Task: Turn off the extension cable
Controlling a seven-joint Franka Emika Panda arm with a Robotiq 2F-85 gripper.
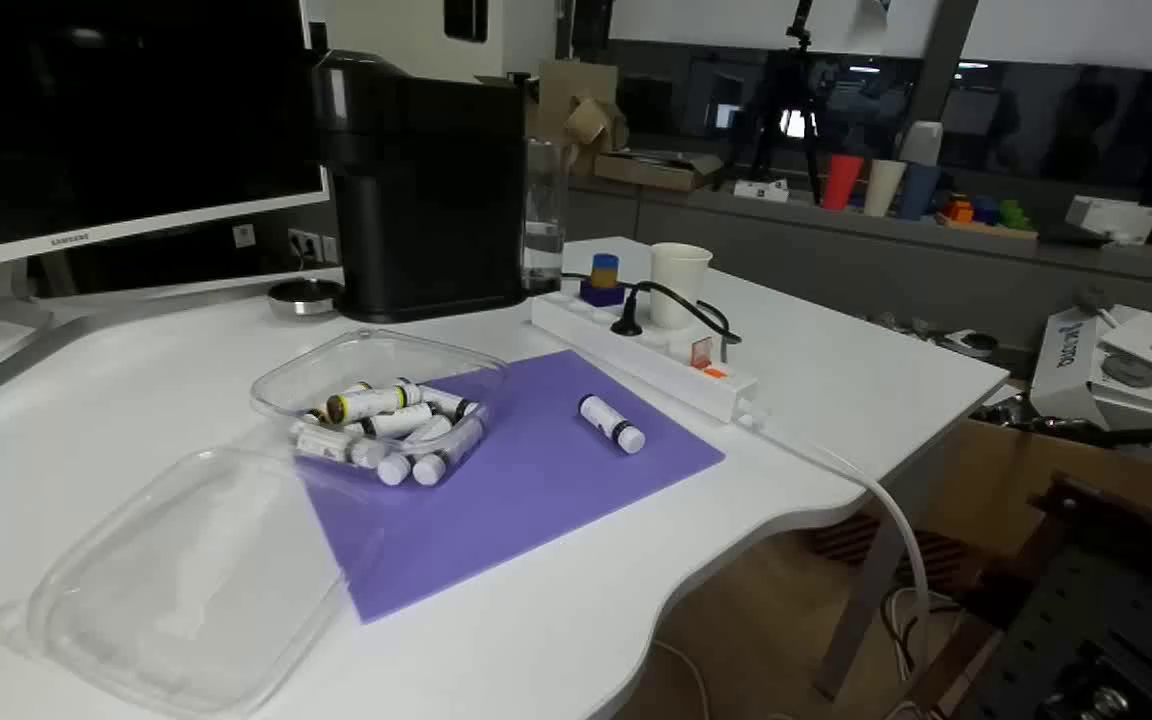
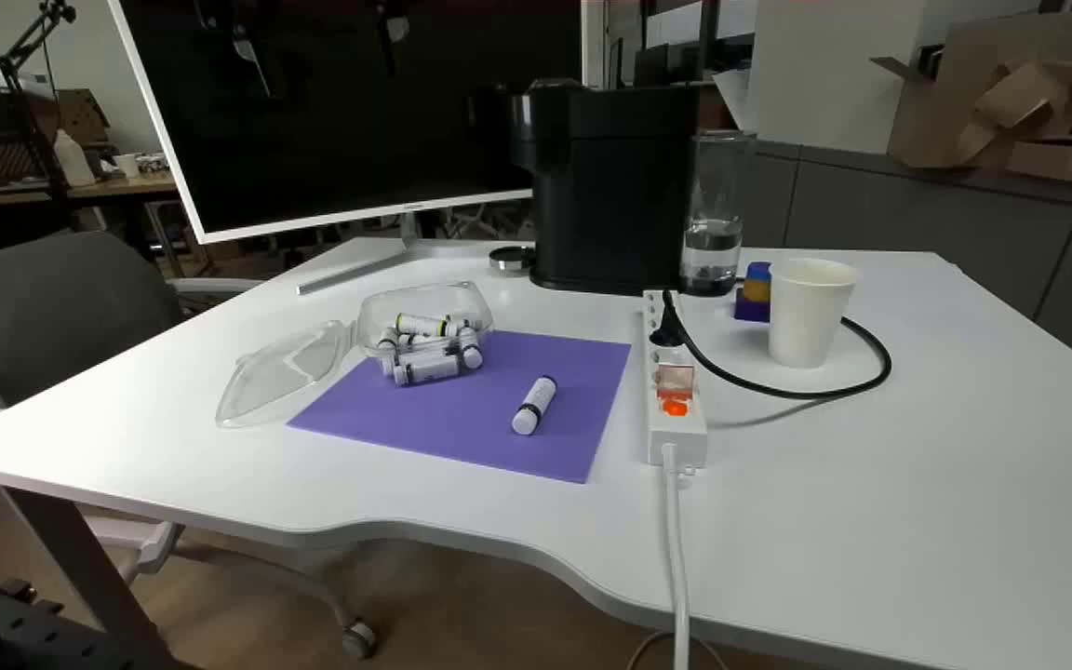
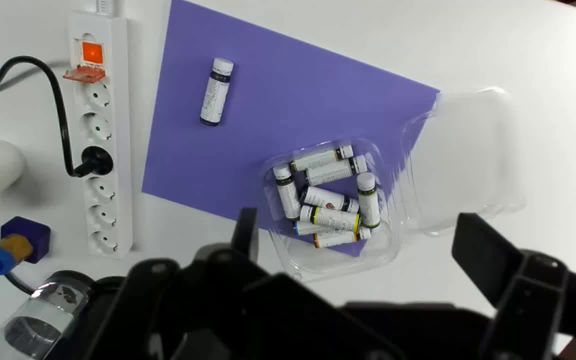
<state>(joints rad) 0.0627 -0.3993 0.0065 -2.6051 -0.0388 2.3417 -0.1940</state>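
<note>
The extension cable is a white power strip (image 3: 122, 150) lying flat at the left of the wrist view. It also shows in both exterior views (image 1: 626, 355) (image 2: 678, 431). Its orange-red switch (image 3: 92, 52) looks bright, and the clear reddish cover (image 3: 85, 74) beside it stands flipped open. A black plug (image 3: 97, 161) sits in a middle socket. The white cable (image 2: 676, 549) leaves the switch end and hangs over the table edge. My gripper (image 3: 361, 227) is open and empty, above the table and well to the side of the strip. It is out of view in both exterior views.
A purple sheet (image 1: 536, 510) holds a small white bottle (image 1: 611, 424). A clear plastic box (image 3: 338, 265) with several bottles overlaps it. A white cup (image 2: 810, 316), stacked blocks (image 2: 754, 293), a glass vase (image 2: 713, 233), a black appliance (image 2: 610, 186) and a monitor (image 2: 359, 112) stand nearby.
</note>
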